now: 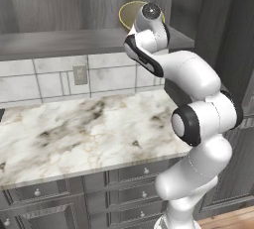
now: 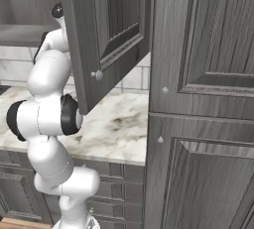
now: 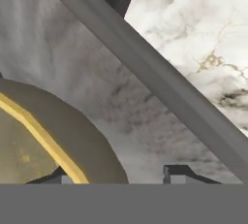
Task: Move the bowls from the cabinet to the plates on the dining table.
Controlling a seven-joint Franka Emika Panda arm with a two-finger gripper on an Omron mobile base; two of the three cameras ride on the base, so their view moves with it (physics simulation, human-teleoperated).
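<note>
A glossy tan bowl with a yellow rim stands on the bottom shelf of the open grey cabinet, partly hidden behind my wrist. In the hand view the bowl takes up the lower left. My gripper straddles its rim: one fingertip is inside the bowl and the other fingertip is outside, over the shelf. A gap shows between the outer finger and the bowl's wall, so the jaws are open. The cabinet door stands swung open to the right of my arm. The plates and dining table are out of view.
A marble worktop lies below the cabinet, over grey drawers. The tiled backsplash carries an outlet. A tall grey cabinet rises to the right, close to the open door.
</note>
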